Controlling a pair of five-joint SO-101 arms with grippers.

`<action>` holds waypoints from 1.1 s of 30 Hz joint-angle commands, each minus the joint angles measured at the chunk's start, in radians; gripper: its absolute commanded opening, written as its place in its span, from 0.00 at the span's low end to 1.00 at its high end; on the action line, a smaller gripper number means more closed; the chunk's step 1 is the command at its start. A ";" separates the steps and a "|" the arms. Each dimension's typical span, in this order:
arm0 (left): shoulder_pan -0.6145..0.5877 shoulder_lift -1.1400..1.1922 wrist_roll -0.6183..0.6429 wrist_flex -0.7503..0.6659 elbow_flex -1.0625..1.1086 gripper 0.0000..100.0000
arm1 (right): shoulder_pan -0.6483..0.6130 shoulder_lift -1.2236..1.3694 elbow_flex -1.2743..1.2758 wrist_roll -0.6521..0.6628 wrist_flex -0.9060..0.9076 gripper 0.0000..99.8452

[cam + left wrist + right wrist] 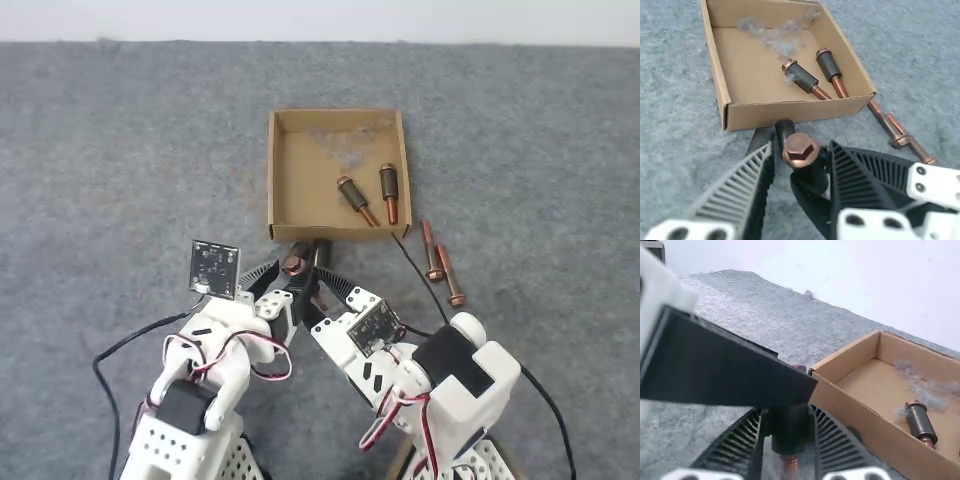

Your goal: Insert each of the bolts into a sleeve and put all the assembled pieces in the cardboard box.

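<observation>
Just in front of the cardboard box [271, 170], my right gripper [788, 434] is shut on a black sleeve [789, 426]. A copper bolt runs through that sleeve, its tip [788, 464] showing at one end and its hex head [800, 150] at the other. My left gripper [801, 146] stands open around the bolt head, with a small gap on each side. One of its black fingers [730, 371] crosses close in front of the right wrist camera. Two assembled pieces [355, 197] [390, 190] lie inside the box. Both grippers meet near the box's near wall [300, 275].
Two loose copper bolts [430, 250] [450, 275] lie on the grey carpet right of the box's near corner. A dark sleeve-like cylinder [322, 251] sits against the box's near wall. A black cable [420, 275] runs past the bolts. Open carpet lies left and right of the box.
</observation>
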 commanded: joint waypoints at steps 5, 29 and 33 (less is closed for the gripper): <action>-0.015 -0.020 0.087 -0.021 -0.122 0.16 | 0.022 -0.013 0.000 0.017 -0.028 0.01; -0.431 -0.020 -0.112 -0.023 -0.088 0.01 | 0.050 -0.015 0.000 0.018 -0.028 0.01; -0.476 -0.011 -0.270 0.043 -0.012 0.01 | 0.050 -0.015 0.000 0.018 -0.036 0.01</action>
